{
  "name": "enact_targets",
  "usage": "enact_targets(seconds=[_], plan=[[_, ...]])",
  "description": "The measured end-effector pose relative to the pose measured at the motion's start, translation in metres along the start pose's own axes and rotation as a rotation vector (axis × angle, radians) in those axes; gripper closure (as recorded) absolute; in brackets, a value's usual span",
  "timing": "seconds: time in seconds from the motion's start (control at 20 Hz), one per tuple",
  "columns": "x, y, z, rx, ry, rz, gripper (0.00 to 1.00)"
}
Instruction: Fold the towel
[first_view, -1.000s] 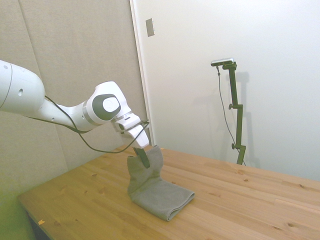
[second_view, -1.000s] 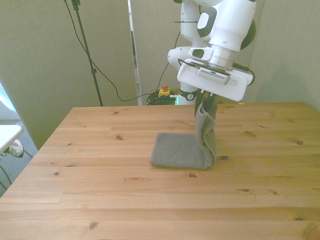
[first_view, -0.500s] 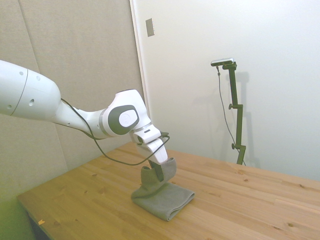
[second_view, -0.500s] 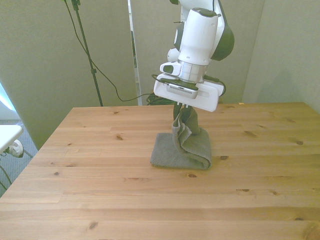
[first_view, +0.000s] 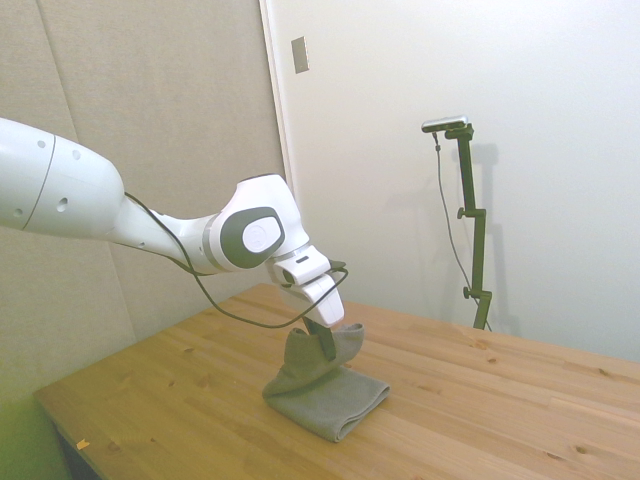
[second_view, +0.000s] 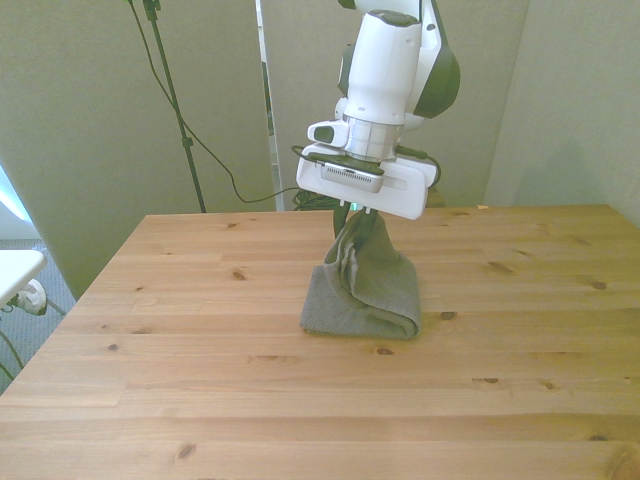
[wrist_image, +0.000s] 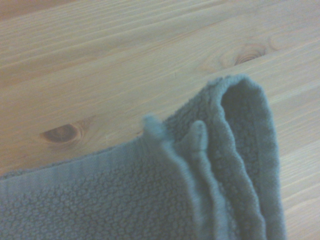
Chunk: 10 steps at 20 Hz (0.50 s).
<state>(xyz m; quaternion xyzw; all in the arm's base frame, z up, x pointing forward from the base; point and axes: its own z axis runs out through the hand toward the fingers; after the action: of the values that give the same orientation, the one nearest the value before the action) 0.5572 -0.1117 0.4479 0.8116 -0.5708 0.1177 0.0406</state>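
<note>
One grey towel (second_view: 365, 295) on the bench (second_view: 200, 380) — one gripper (second_view: 352, 212) clamped on its raised edge (remaining layers lie flat).

The plain grey, thick, nubbly cloth towel (first_view: 325, 385) (second_view: 365, 290) (wrist_image: 165, 190) lay partly flat on the wooden table, one edge drawn up into a bunched peak over the flat part, its rounded fold toward the front view's right
</note>
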Motion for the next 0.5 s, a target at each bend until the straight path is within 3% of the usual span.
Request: enact_targets(seconds=[0.4,0.5], plan=[[0.0002,0.0007,-0.0018,0.003,-0.002,-0.005,0.0],[-0.0075,0.0028,-0.0072,0.014,-0.058,-0.031,0.0]])
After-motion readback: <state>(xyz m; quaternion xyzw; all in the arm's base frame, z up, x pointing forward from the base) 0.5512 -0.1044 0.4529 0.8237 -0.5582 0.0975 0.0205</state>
